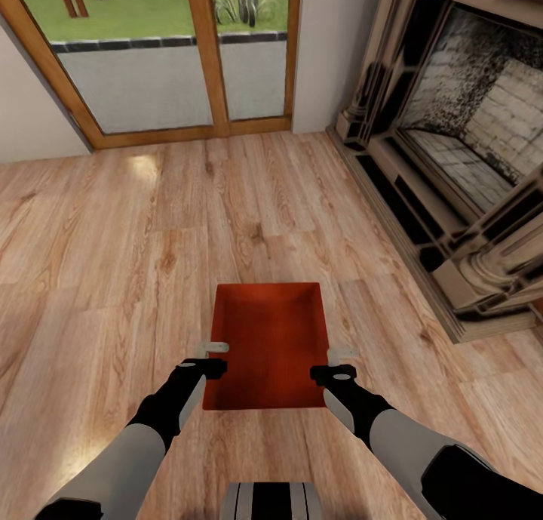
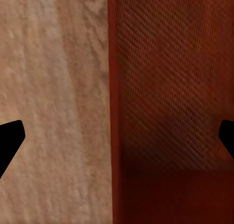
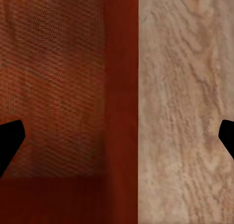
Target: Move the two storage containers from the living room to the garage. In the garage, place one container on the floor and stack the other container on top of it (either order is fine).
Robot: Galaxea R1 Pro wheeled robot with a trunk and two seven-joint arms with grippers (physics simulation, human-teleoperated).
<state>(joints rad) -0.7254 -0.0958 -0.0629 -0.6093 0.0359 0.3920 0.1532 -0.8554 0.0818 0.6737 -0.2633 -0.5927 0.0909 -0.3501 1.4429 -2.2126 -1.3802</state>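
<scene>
**Both arms straddle 1 bin's side walls**

The orange-red rectangular open-topped storage container (image 1: 268,345) lies on the light wood-plank floor (image 1: 113,241), long axis pointing away from the robot. The left gripper (image 1: 213,348) hangs over its left wall, the right gripper (image 1: 343,352) over its right, equally near. Both sets of fingers are spread wide, holding nothing. Open floor surrounds it; the brick fireplace (image 1: 467,127) stands well apart.

Head view: high up, facing down and forward toward glass doors (image 1: 151,67) at 12 o'clock. Wrist views: very close, seemingly straight down, sharing the bin (image 1: 268,346) (image 2: 170,107) (image 3: 58,97) walls and floor (image 1: 113,241) (image 2: 53,107) (image 3: 185,107).
</scene>
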